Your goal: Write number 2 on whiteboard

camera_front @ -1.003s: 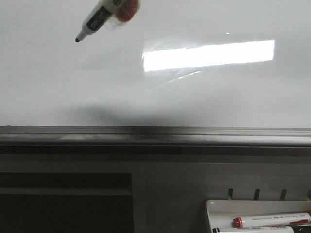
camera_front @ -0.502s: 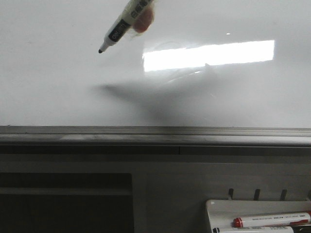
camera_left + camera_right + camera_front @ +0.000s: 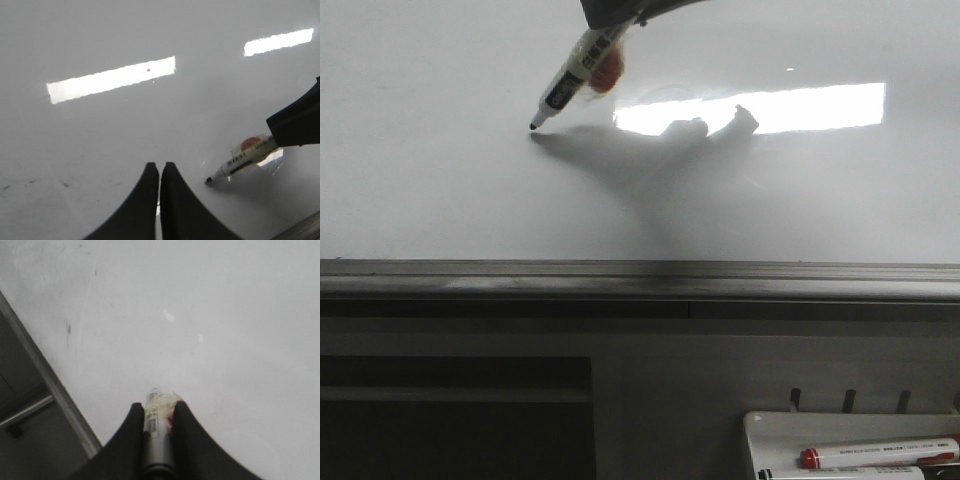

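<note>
Right gripper point(image 3: 159, 412) held the marker point(image 3: 572, 80) tightly.
Its tip was just short of the whiteboard point(image 3: 440, 190), still blank, well above the bottom rail, slanting down-left; left gripper point(image 3: 160, 172) was closed, empty.

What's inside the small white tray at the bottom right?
In the tray lie a red-capped marker and part of a second marker. The picture's edge cuts off the rest.
</note>
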Robot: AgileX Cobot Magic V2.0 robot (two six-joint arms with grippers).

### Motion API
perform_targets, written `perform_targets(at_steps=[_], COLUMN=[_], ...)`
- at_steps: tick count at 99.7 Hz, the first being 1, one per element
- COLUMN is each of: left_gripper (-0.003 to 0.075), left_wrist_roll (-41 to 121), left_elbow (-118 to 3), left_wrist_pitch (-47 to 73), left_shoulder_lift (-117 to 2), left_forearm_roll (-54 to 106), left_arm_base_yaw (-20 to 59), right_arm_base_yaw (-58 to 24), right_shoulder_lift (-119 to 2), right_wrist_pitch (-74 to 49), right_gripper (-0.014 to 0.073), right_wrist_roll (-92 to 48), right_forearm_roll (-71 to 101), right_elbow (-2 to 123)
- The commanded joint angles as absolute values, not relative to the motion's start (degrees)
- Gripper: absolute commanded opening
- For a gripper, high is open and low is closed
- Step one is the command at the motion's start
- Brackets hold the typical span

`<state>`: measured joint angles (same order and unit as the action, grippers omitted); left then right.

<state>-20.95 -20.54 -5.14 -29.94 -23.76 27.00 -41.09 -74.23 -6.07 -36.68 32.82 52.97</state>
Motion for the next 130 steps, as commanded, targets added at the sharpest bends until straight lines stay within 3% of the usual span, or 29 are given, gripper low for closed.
perform_targets(at_steps=[1, 18, 54, 94, 130], left_gripper=[-0.0020, -0.0020, -0.0020, -0.0020, -0.0020], left_wrist_roll=[-21.62, -21.62, -21.62, -21.62, -21.52], left_elbow=[-22.13, -22.13, -22.13, -22.13, -22.13], left_wrist_pitch=[-9.44, -9.44, -9.57, -9.57, -9.57], left_shoulder_lift=[-30.11, -30.11, -30.11, -30.11, -30.11], left_forearm_roll=[-22.94, -22.94, -22.94, -22.94, -23.14], left_arm_base_yaw=[26.88, 26.88, 26.88, 26.88, 26.88], right_arm_base_yaw=[-40.21, -37.12, -33.63, -38.65, -31.12], right_shoulder_lift=[-72.83, -72.14, -70.33, -76.46, -68.32], right_wrist_pitch=[0.36, 0.00, -15.21, -12.70, -14.46], right_gripper=[-0.0071, -0.0071, -0.0071, -0.0071, -0.0071], right_wrist_roll=[-37.28, -37.40, -37.40, -37.40, -37.40], right_forearm_roll=[32.22, 32.09, 32.09, 32.19, 32.19], right_elbow=[55.32, 55.32, 53.63, 55.47, 48.07])
